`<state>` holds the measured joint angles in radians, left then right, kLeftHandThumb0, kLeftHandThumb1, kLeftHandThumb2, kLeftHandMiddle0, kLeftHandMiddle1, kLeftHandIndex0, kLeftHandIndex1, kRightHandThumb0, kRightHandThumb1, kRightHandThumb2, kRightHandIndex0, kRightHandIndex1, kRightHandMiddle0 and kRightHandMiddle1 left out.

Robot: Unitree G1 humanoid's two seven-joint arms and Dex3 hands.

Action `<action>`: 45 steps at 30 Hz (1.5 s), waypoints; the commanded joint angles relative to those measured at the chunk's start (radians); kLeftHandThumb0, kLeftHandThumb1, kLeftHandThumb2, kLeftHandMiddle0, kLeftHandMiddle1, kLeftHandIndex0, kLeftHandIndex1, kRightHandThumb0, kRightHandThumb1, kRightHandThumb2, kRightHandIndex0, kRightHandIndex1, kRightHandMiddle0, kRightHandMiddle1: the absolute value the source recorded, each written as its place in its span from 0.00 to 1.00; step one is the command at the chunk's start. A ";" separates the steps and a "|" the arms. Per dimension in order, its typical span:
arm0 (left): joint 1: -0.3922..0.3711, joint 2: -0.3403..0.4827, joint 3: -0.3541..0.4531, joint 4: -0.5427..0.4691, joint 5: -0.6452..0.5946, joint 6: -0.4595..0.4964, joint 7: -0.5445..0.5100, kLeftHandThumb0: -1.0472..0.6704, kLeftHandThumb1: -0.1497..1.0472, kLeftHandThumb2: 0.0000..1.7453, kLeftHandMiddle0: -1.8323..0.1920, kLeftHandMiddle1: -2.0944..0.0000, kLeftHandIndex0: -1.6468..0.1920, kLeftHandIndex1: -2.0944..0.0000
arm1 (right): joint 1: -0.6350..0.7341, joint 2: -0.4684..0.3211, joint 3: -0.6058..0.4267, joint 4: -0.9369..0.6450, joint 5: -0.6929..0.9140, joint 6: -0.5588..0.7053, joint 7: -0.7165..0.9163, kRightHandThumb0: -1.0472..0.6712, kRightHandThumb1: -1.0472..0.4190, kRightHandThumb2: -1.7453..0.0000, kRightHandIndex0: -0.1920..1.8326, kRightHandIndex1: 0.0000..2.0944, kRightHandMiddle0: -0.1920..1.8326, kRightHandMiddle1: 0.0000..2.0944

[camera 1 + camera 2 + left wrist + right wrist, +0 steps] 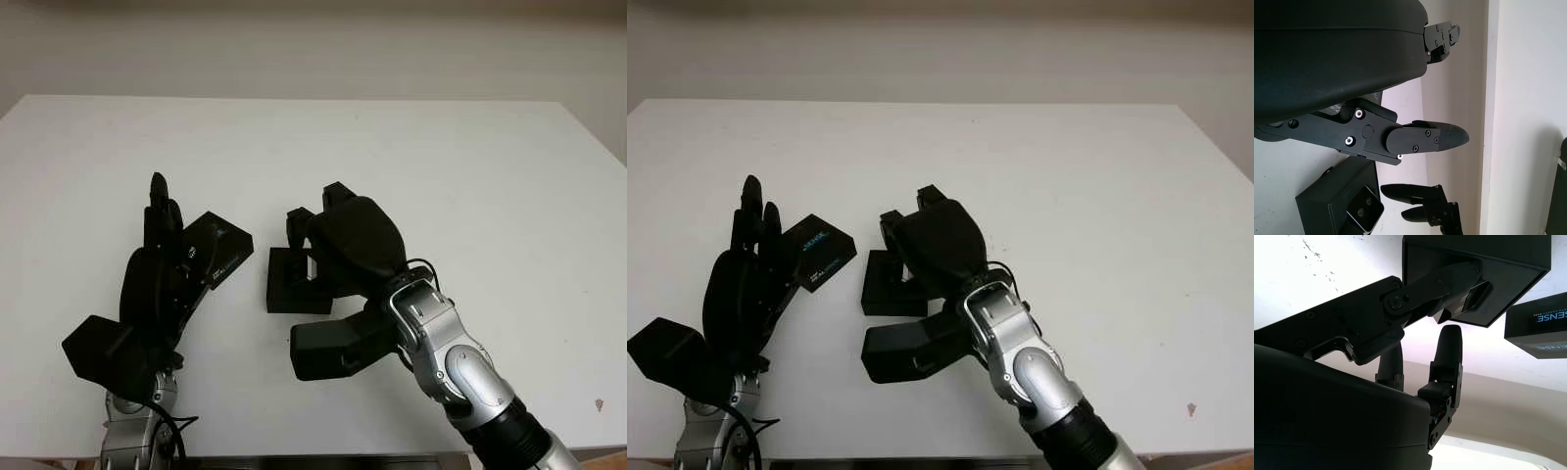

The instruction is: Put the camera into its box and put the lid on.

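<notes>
The small black box (282,285) lies on the white table (470,166) near its middle, with its opening facing up. In the left wrist view a silver-faced camera (1365,211) sits inside the box (1327,205). My right hand (333,225) hovers over the box, partly closed, with its thumb (1444,281) reaching to the camera (1476,296) in the opening; the other fingers (1448,357) stand off it. The black lid (223,248), printed with light lettering, lies left of the box. My left hand (157,235) is open just beside the lid, fingers pointing away from me.
The table's far edge (294,98) runs along a pale wall. A black block (333,351) juts from my right wrist and a similar one (96,351) from my left wrist, both low over the front of the table.
</notes>
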<state>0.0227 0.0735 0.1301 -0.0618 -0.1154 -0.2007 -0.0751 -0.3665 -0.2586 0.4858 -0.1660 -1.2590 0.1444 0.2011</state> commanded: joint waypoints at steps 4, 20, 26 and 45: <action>0.001 -0.005 -0.002 0.007 0.005 -0.015 0.003 0.31 1.00 0.22 0.97 0.97 0.98 0.98 | -0.014 0.000 0.011 0.009 -0.017 -0.002 -0.013 0.15 0.09 0.97 0.21 0.74 0.30 0.52; 0.002 -0.004 -0.003 0.012 0.009 -0.024 0.005 0.31 1.00 0.22 0.96 0.98 0.98 0.98 | -0.012 0.000 0.017 0.008 -0.032 0.002 0.030 0.21 0.07 0.97 0.17 0.86 0.37 0.52; 0.004 -0.007 -0.003 0.011 -0.001 -0.025 0.001 0.31 1.00 0.22 0.97 0.98 0.98 0.98 | -0.012 -0.003 0.024 0.014 -0.047 0.005 0.035 0.34 0.07 0.97 0.19 0.90 0.40 0.57; 0.000 -0.021 -0.005 0.017 0.006 -0.030 0.013 0.31 1.00 0.21 0.96 0.97 0.98 0.97 | -0.032 -0.014 0.007 0.085 0.036 -0.048 -0.010 0.35 0.11 0.97 0.22 0.79 0.41 0.56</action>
<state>0.0226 0.0564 0.1288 -0.0464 -0.1088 -0.2233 -0.0612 -0.3926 -0.2669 0.4930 -0.1071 -1.2353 0.1054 0.1977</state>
